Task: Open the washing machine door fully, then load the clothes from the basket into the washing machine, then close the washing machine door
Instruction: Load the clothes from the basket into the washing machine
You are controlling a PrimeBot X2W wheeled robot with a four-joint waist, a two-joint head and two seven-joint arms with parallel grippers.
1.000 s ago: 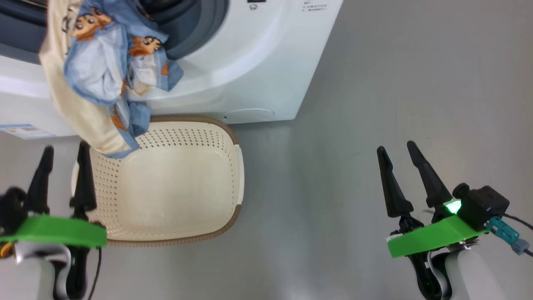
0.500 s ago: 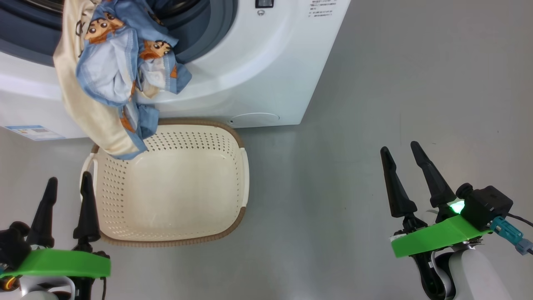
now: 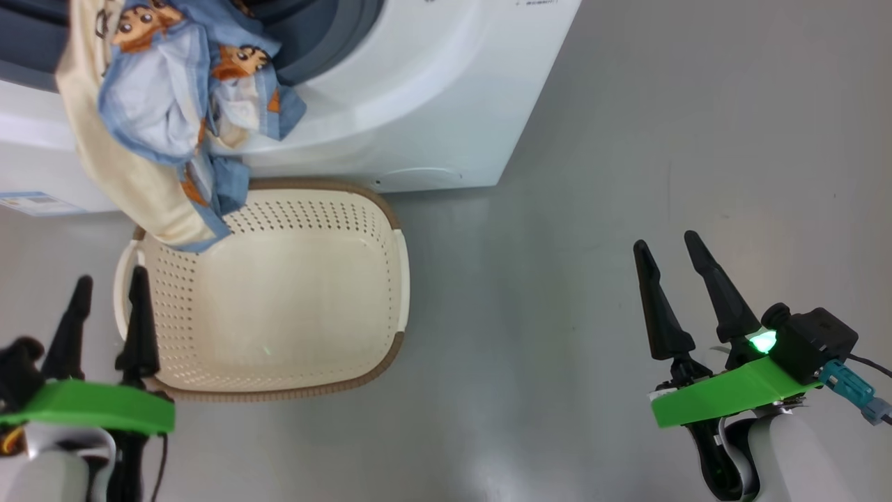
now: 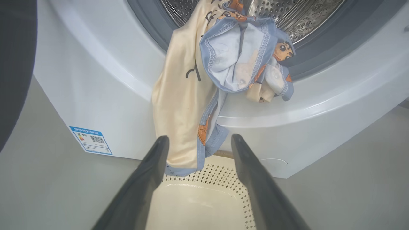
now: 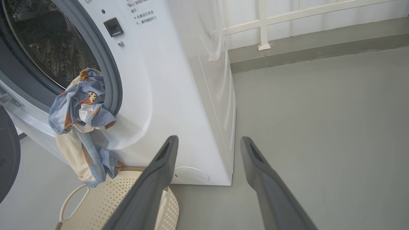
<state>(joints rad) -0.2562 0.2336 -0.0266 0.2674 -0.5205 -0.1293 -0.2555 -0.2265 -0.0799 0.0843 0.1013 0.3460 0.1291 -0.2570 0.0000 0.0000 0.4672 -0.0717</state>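
Note:
The clothes (image 3: 160, 118), blue bear-print fabric with a cream garment, hang over the lower lip of the washing machine (image 3: 418, 104) opening, their tail reaching the basket (image 3: 293, 300) rim. The basket's inside is bare. My left gripper (image 3: 113, 274) is open at the basket's near left corner, holding nothing. The left wrist view looks between its open fingers (image 4: 153, 166) at the clothes (image 4: 191, 95) and steel drum (image 4: 303, 16). The washing machine door (image 4: 12, 64) stands swung open at the left. My right gripper (image 3: 664, 240) is open over the floor, right of the machine.
Grey floor (image 3: 662, 125) spreads right of the washer. A white railing (image 5: 265, 25) and low kerb run along the back wall. A blue label (image 4: 91, 140) sits on the washer's lower corner.
The head view has shifted a little. My left gripper has stayed near the basket's left side, still open. The clothes hang as before, and the right gripper has not moved.

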